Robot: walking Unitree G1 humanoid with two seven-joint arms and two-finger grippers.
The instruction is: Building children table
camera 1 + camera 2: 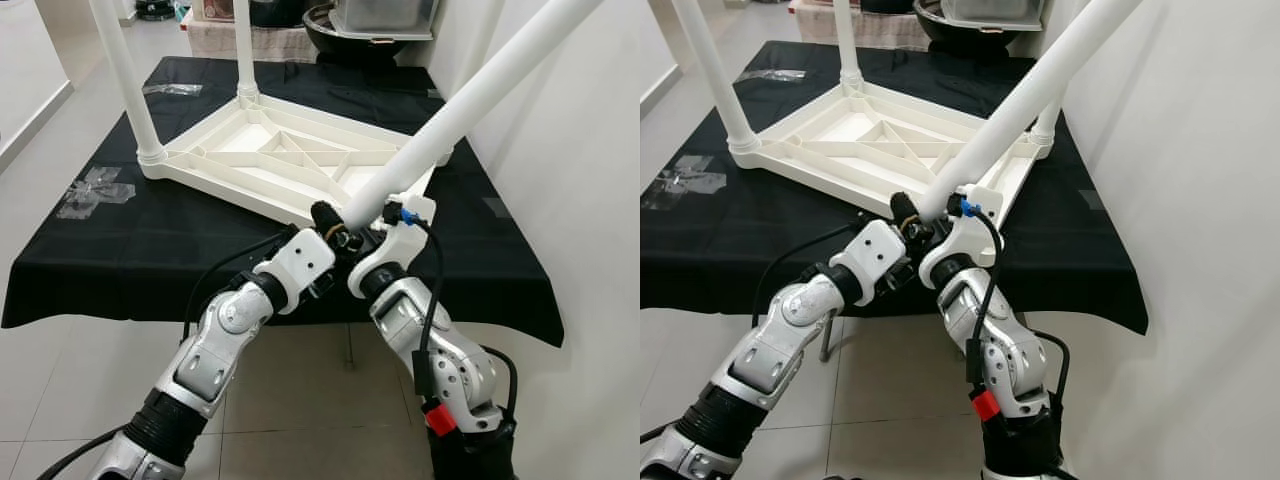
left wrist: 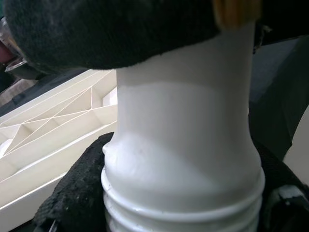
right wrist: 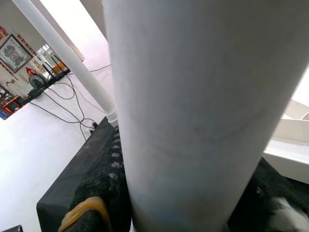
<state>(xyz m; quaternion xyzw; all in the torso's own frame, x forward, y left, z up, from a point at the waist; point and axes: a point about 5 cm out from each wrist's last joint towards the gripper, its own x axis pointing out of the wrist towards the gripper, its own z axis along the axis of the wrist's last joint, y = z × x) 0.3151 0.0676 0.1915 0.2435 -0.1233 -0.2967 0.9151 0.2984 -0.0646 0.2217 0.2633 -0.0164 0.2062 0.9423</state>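
Both grippers are clamping the threaded lower end of a loose white table leg (image 1: 470, 105). The left gripper (image 1: 330, 232) is closing its fingers (image 2: 72, 193) on the collar just above the thread, and the right gripper (image 1: 385, 225) is pinching the shaft with its fingers (image 3: 104, 183) right beside them. From the fingers the leg's long axis is slanting up and away to the right. The upturned tabletop (image 1: 290, 160) is lying on the black-draped desk (image 1: 120, 250) just beyond the fingers, its empty near corner socket closest, so the leg is probably needing to be tipped upright over it.
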